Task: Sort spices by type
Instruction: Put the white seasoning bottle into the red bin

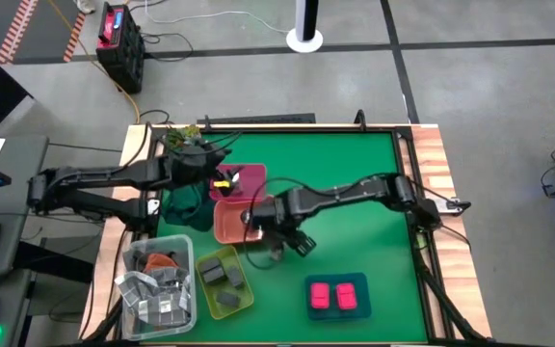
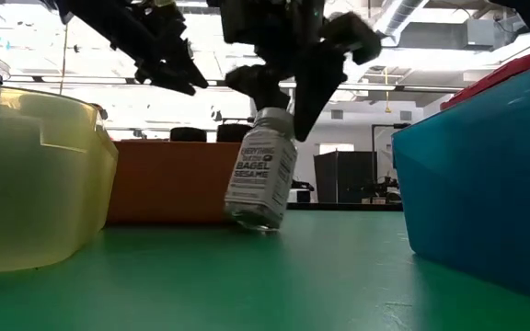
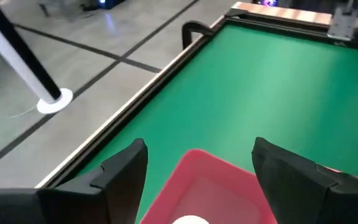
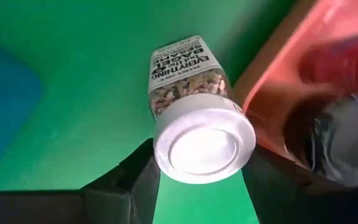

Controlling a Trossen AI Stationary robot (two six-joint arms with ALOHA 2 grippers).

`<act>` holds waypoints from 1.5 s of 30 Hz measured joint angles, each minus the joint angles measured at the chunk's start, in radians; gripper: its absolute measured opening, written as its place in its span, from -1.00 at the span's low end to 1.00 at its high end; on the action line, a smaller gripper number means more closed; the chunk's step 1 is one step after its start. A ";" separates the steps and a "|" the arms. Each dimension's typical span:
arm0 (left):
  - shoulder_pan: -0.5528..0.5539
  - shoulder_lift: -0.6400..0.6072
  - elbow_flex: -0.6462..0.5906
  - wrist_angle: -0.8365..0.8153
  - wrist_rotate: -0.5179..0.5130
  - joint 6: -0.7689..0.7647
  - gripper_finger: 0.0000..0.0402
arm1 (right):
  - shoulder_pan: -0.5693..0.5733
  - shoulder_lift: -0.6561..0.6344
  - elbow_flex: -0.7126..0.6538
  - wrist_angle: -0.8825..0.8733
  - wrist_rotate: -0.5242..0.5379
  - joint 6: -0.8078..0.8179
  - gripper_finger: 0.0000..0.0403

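Note:
My right gripper (image 1: 276, 243) is shut on a round spice jar (image 2: 263, 170) with a pale lid and a white label, just in front of the salmon tray (image 1: 227, 224). The jar also shows in the right wrist view (image 4: 194, 93). My left gripper (image 1: 225, 182) is open and holds nothing; it hovers over the magenta tray (image 3: 211, 180), where a white round top (image 3: 190, 219) shows below it. Two pink boxes (image 1: 336, 296) lie in the blue tray (image 1: 362, 310). Dark boxes (image 1: 222, 280) lie in the yellow tray (image 1: 242, 268). My right gripper pinches the jar's lid (image 4: 204, 144) between its two fingers (image 4: 135, 180), one on each side of the lid. The fingers come from above, pointing down. The jar hangs tilted below them, its base (image 2: 258, 221) at or just above the green table; which, I cannot tell.
A dark green cloth bag lies left of the salmon tray. A clear bin of grey packets (image 1: 157, 281) sits at the near left. In the low view the yellow tray (image 2: 26, 175) and blue tray (image 2: 486, 193) flank the jar. Green mat (image 1: 355, 212) lies open at the centre and right.

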 joint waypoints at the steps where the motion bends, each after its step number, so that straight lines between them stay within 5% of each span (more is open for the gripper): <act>1: 0.008 0.000 0.000 0.001 0.016 0.015 0.38 | -0.013 -0.001 0.000 0.000 -0.001 0.006 0.10; 14: 0.055 0.015 0.000 0.065 0.189 0.085 0.38 | -0.036 -0.005 0.054 -0.177 -0.044 0.053 0.00; 23: 0.172 0.104 0.000 0.282 0.378 0.054 0.38 | -0.113 -0.006 0.119 -0.345 -0.045 0.096 -0.33; 30: 0.154 0.114 0.000 0.240 0.563 0.002 0.38 | -0.186 -0.006 0.133 -0.362 -0.088 0.228 -0.49; 34: 0.070 0.152 0.053 0.173 0.560 -0.002 0.38 | -0.246 -0.056 0.086 -0.351 -0.220 0.370 -0.37; 40: 0.048 0.227 0.157 0.096 0.411 0.024 0.38 | -0.276 -0.169 -0.149 -0.230 -0.220 0.441 0.03; 45: 0.118 0.228 0.159 0.123 0.381 0.022 0.38 | -0.230 -0.230 -0.350 -0.016 -0.215 0.451 0.35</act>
